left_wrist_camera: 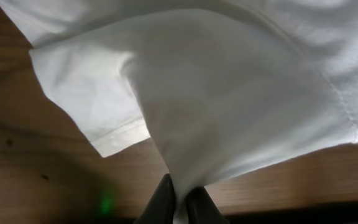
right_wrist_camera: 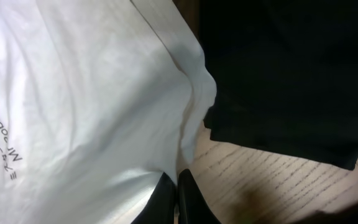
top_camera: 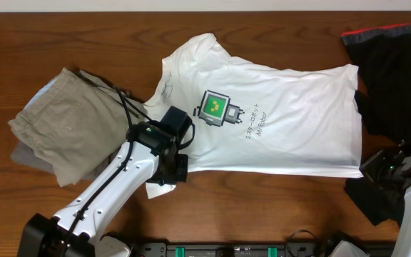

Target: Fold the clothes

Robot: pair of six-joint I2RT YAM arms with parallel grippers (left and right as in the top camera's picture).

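Wooden table [top_camera: 262,207] is seen from overhead. White T-shirt [top_camera: 291,121] is laid chest-up across the middle of the table, with its collar toward the left edge and its hem toward the right edge. Wrinkles are visible, and the near long side is the one being worked.

Khaki garment [top_camera: 63,125] is bunched by the left edge, just beside the collar end. Black garment [top_camera: 398,78] with a red stripe is piled along the right edge, touching the hem.

Left gripper [left_wrist_camera: 180,199] is clenched on a pinch of T-shirt cloth at the near side, just beside the short sleeve [left_wrist_camera: 98,118]. Right gripper [right_wrist_camera: 178,193] is clenched too – the white hem corner appears to be caught in it, right against the black cloth.

Step judged: the near side is pinched at both ends, ready for a lengthwise fold toward the far edge.
- Both pinches should be raised together and level.
- The cloth should be kept taut between them.
- Black fabric must not be dragged along.
- The sleeve should be tucked in, not left sticking out.

Robot print [top_camera: 217,108] is green and grey, on the chest. Line of text [right_wrist_camera: 2,134] beside it reads roughly "Mr.-robot" – the second line of small characters cannot be read.
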